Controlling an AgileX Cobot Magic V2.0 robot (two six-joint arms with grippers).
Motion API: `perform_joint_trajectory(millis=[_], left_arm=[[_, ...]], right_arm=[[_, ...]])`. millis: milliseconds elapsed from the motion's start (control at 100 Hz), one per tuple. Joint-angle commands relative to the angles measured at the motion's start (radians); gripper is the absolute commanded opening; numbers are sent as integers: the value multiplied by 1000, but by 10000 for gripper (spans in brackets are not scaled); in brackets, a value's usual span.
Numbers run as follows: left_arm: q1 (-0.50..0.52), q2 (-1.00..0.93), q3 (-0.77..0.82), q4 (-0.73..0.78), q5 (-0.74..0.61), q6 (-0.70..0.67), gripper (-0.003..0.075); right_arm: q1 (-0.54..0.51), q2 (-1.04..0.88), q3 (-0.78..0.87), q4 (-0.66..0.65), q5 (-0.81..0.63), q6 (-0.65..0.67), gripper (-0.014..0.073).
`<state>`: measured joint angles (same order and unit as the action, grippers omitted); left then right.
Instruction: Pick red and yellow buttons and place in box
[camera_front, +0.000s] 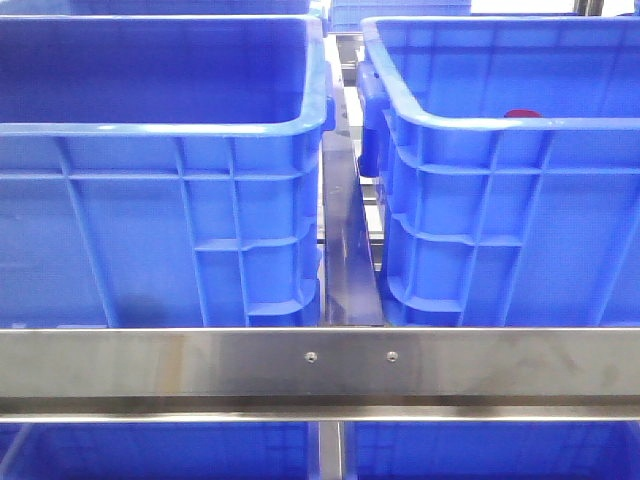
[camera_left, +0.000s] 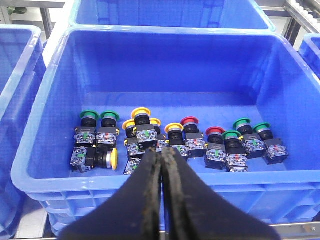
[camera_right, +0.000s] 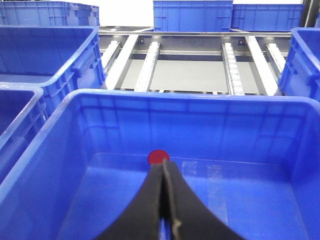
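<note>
In the left wrist view a blue crate holds several push buttons in a row. Yellow-capped ones sit in the middle and one lies on its side. Two red-capped ones stand beside them. My left gripper is shut and empty, above the crate's near rim. In the right wrist view another blue box holds one red button by its far wall. My right gripper is shut and empty above it. The front view shows that button as a red sliver.
Green-capped buttons sit at both ends of the row. The front view shows two blue crates behind a steel rail. More blue crates and roller tracks lie beyond.
</note>
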<state>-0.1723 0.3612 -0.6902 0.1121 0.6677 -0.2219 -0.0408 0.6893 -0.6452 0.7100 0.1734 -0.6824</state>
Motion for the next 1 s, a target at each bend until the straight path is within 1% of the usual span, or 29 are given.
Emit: perform_joint_trajectory(millis=[0,710,910,990], left_arm=[[3,8,-24,-3,-71,-10,-19],[3,8,-24,-3,-71,-10,-19],[3,8,-24,-26,-82,-11,-19],[3,8,-24,-26,-109,-11,-19]], right_arm=[[-8,-2,-27,7,-56,-8,-68],[-8,-2,-27,7,-56,-8,-68],[-8,-2,-27,7,-56,-8,-68],[-8,-2,-27,7,-56,-8,-68]])
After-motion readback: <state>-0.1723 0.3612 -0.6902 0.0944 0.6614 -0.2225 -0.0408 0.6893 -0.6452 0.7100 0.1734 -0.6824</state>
